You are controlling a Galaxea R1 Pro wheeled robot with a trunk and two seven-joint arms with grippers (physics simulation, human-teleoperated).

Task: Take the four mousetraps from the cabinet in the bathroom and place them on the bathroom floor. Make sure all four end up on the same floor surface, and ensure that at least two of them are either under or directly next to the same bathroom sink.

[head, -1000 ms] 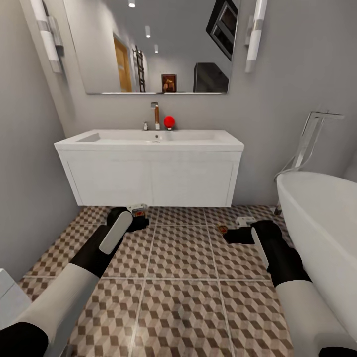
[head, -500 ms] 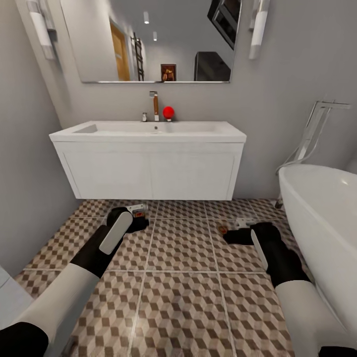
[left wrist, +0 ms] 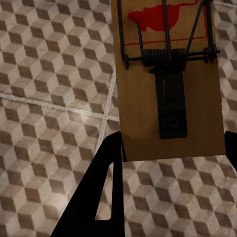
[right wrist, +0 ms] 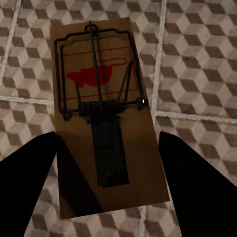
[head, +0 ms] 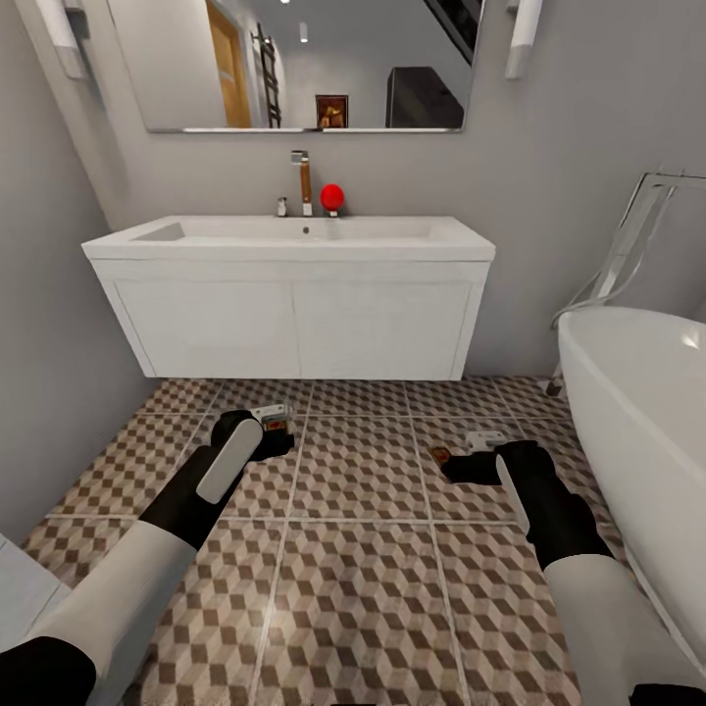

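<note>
While each gripper, left (head: 277,428) and right (head: 453,462), apparently clamps a mousetrap (left wrist: 168,79) (right wrist: 106,128) low over the tiled floor (head: 358,549), both sit near the sink (head: 289,294) for release.

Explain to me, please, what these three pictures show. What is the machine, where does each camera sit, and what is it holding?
This is a simulated robot with two arms in a bathroom. The large picture comes from its head, looking down over both arms at the patterned tile floor, with a white sink ahead and a bathtub to the right. The other two come from cameras near each pincer. The left pincer holds a wooden mousetrap between its dark fingers. The right pincer holds a second mousetrap. Both traps are above the floor, in front of the sink.
</note>
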